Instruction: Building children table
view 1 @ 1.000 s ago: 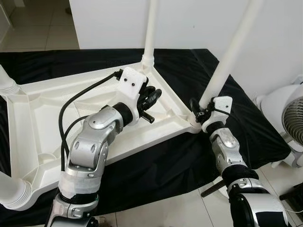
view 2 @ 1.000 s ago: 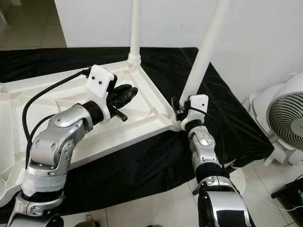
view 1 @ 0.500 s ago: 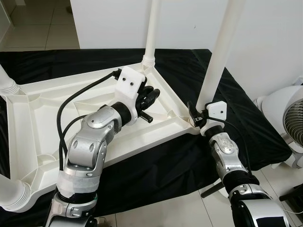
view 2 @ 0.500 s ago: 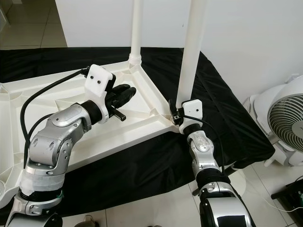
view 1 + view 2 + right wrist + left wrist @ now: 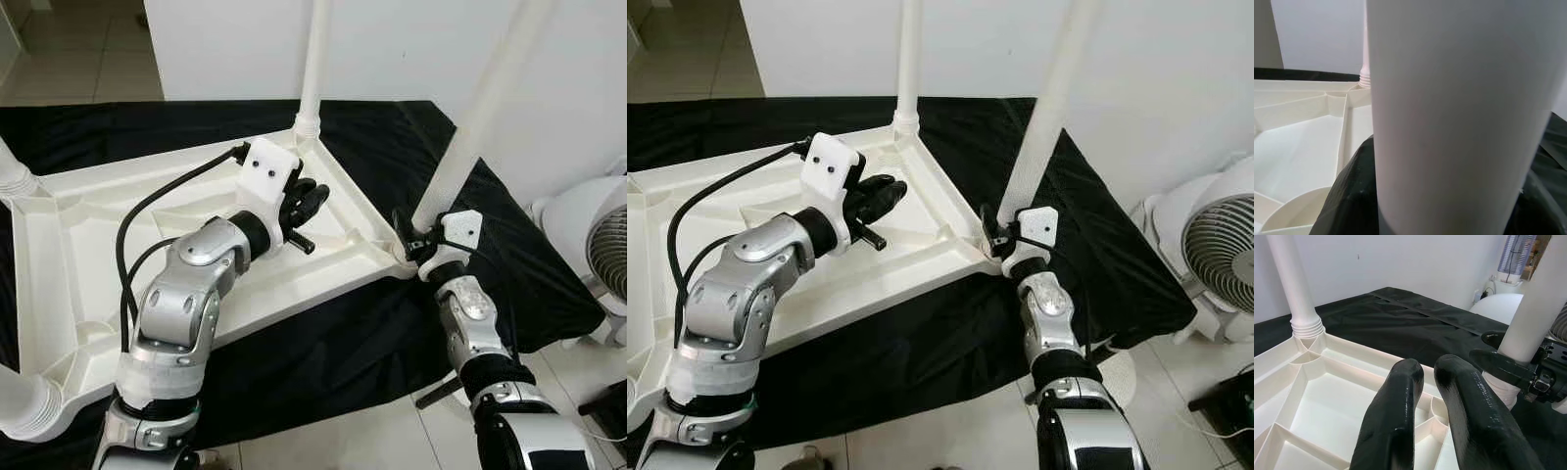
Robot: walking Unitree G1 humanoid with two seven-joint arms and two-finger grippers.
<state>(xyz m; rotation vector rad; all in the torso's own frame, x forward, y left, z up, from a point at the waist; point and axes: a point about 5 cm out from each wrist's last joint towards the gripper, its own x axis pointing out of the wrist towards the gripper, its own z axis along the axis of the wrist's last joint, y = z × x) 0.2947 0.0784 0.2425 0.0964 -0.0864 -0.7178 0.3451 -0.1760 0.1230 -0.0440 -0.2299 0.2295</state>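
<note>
My right gripper (image 5: 409, 238) is clamped on the leaning white plastic tube leg (image 5: 480, 116) at the four o'clock corner of the upturned white ribbed plastic tabletop (image 5: 69, 255) lying on black cloth (image 5: 392, 137). My left gripper (image 5: 312, 196) hovers above its right-hand part, fingers together.

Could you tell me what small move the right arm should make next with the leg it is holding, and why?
Probably tilt it upright. The right gripper clasps the white leg just above the corner socket of the upturned tabletop, and it leans to the right, while the far leg stands straight. The left gripper hovers over the tabletop.
</note>
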